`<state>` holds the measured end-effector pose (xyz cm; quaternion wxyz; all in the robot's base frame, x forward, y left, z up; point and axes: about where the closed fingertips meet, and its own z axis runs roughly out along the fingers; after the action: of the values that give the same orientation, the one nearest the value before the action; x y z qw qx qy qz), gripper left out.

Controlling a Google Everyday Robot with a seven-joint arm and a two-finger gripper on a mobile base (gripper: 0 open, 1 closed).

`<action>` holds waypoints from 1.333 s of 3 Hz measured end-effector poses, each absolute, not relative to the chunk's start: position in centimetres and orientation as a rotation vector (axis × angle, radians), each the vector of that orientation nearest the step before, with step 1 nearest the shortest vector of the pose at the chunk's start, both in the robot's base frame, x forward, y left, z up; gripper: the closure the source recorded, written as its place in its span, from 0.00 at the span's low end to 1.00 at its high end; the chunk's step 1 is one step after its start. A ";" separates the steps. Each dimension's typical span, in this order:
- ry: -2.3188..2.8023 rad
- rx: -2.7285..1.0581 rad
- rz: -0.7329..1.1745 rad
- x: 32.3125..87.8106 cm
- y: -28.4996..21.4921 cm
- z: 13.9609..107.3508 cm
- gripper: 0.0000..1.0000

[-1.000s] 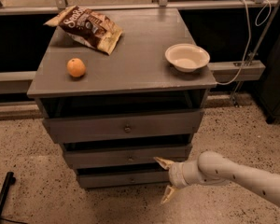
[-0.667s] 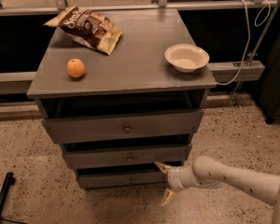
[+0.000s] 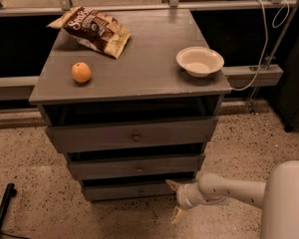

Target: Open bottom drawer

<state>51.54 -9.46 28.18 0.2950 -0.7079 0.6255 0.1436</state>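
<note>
The bottom drawer (image 3: pixel 124 190) is the lowest, slimmest grey front of the cabinet, with a tiny centre knob. It sits almost flush under the middle drawer (image 3: pixel 134 167). My gripper (image 3: pixel 173 199) is open, with pale fingertips (image 3: pixel 171 184) spread one above the other, right at the drawer's right end near the floor. The white arm (image 3: pixel 229 190) reaches in from the lower right. The gripper holds nothing.
The top drawer (image 3: pixel 134 135) is the tallest front. On the cabinet top lie a snack bag (image 3: pixel 95 30), an orange (image 3: pixel 81 72) and a white bowl (image 3: pixel 200 60). A black leg (image 3: pixel 2 210) stands at the lower left. A cable (image 3: pixel 261 44) hangs at the right.
The arm has moved down, bringing the gripper closer to the right end of the bottom drawer. The drawers look unchanged.
</note>
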 end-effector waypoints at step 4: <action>1.607 -1.915 0.312 56.9 -13.0 21.7 0.00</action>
<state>56.89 -12.99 21.75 0.3060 -0.7237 0.6072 0.1179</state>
